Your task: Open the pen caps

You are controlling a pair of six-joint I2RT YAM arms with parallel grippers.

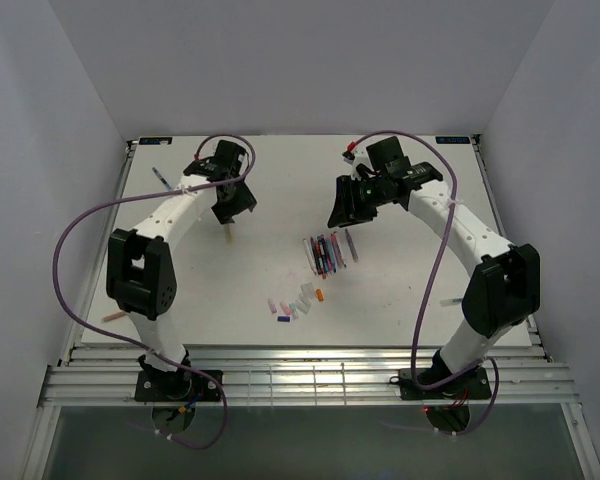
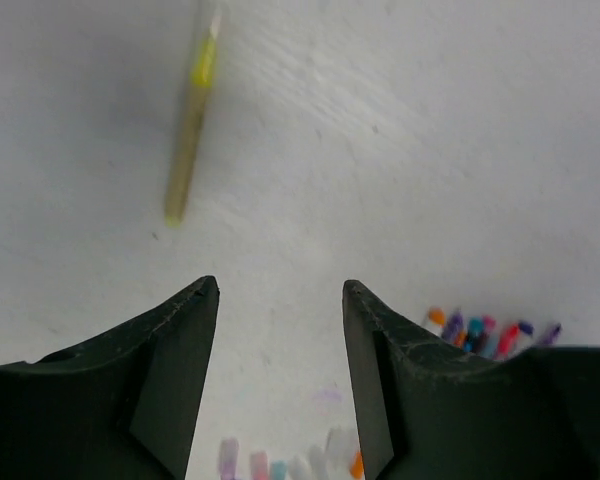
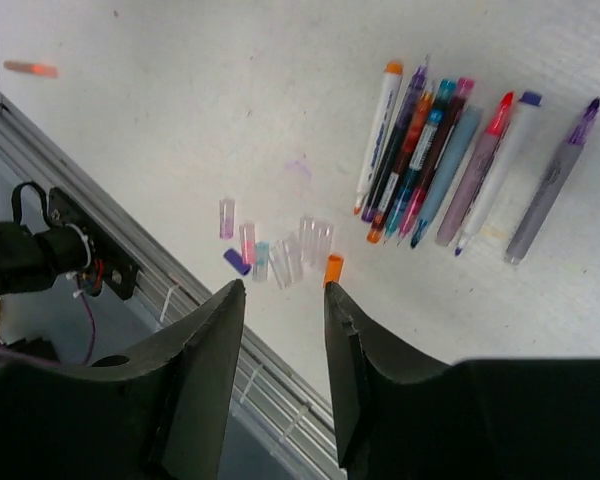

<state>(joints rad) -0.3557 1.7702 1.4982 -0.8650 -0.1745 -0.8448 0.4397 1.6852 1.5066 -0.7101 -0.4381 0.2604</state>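
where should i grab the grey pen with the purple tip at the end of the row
Mid-barrel on the grey pen, right claw coming straight down across it: it lies flat, outermost in the row, a gap off the white pen.

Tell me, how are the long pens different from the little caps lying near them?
The pens are long and thin; the caps are short stubs. The pens lie packed side by side in a row; the caps sit in a looser cluster. The pens are farther up the table, the caps nearer its front edge. Both come in mixed colours and lie loose on the white top.
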